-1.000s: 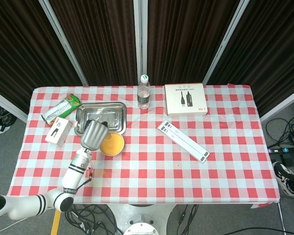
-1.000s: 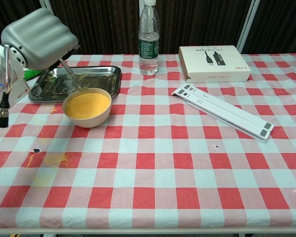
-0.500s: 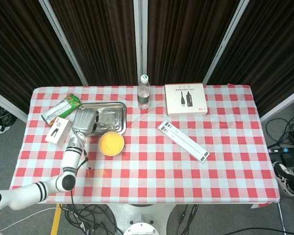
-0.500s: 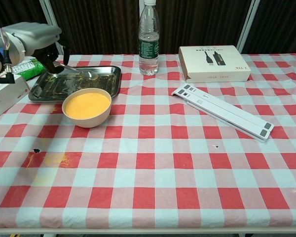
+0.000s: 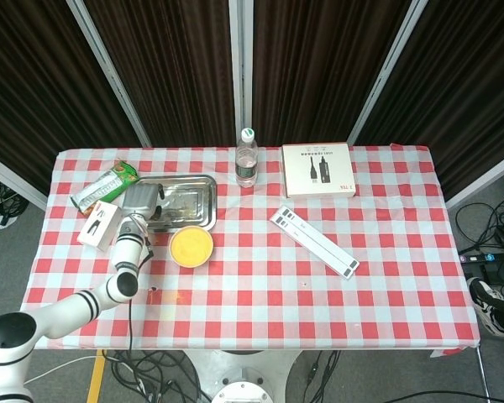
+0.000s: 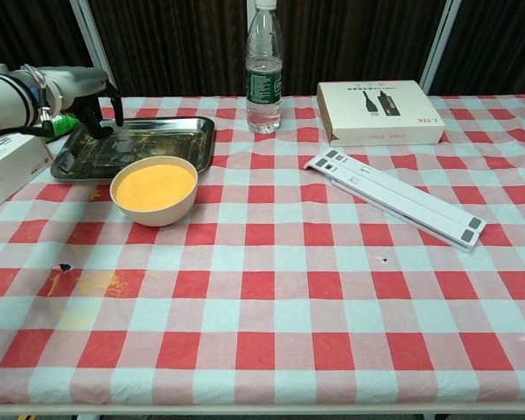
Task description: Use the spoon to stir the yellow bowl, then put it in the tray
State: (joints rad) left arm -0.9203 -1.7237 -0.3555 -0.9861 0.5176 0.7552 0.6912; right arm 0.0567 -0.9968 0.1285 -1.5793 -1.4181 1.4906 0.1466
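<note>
The left hand hangs over the left end of the metal tray, its fingers pointing down toward the tray floor. Whether they are closed around the spoon cannot be told; the spoon itself cannot be made out in either view, only smears on the tray floor. The right hand shows in neither view.

The yellow bowl, filled with yellow mixture, stands just in front of the tray on a red and white checked tablecloth. A water bottle stands upright to the right of the tray. A flat white box lies to the right, and a long white strip lies diagonally in front of it. A small white box and a green packet lie left of the tray. Dark curtains hang behind the table.

The left arm reaches up from the lower left, forearm angled toward the tray.
</note>
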